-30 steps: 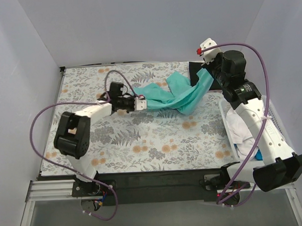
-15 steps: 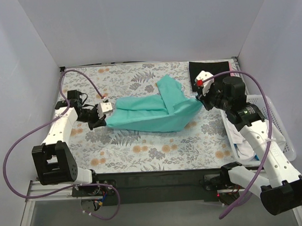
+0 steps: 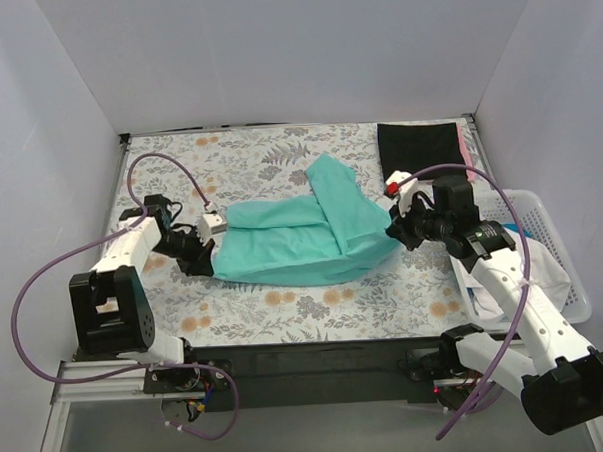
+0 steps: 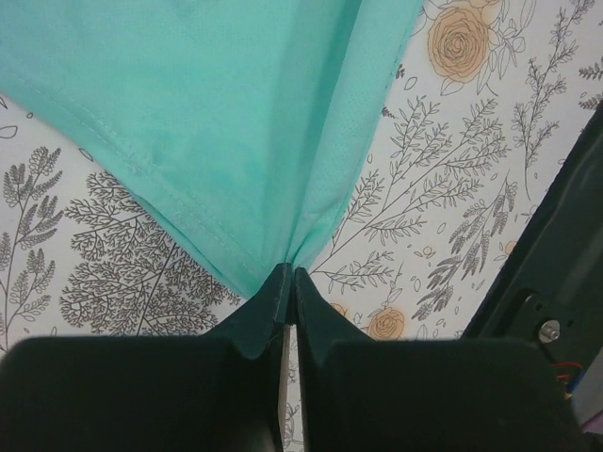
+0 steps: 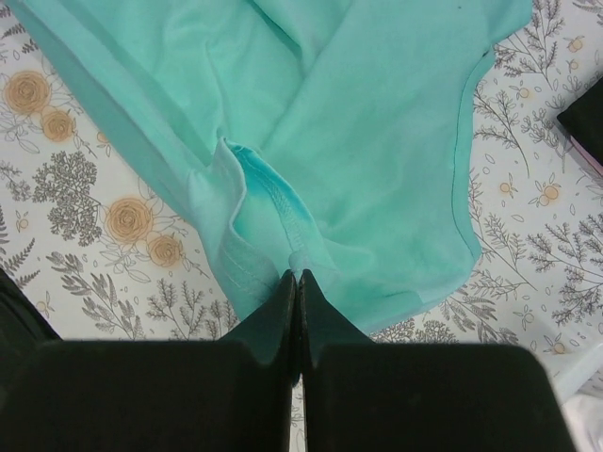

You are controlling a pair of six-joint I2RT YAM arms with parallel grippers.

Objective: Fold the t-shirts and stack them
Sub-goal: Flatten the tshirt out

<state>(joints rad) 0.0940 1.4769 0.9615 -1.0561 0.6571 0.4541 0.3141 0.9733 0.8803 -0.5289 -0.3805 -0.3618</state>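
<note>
A teal-green t-shirt (image 3: 292,242) lies stretched across the middle of the floral cloth, one part folded up toward the back (image 3: 332,185). My left gripper (image 3: 210,230) is shut on its left corner (image 4: 283,245); the jaws pinch the hem together. At the shirt's right edge my right gripper (image 3: 395,225) is shut on a bunched seam (image 5: 283,226). The cloth sags between the two. A black t-shirt (image 3: 419,144) lies flat at the back right, with a pink edge (image 3: 467,147) showing beside it. White cloth (image 3: 504,277) fills the basket.
A white lattice basket (image 3: 574,284) stands at the right edge of the table, beside the right arm. The grey-and-orange floral cloth (image 3: 285,307) covers the table top. White walls close in the back and both sides. A black strip (image 3: 317,360) runs along the near edge.
Both grippers moved toward the near side, the right one also down, with the teal-green t-shirt, which went from a raised, bunched drape to a wide spread low over the cloth. The left arm swung left.
</note>
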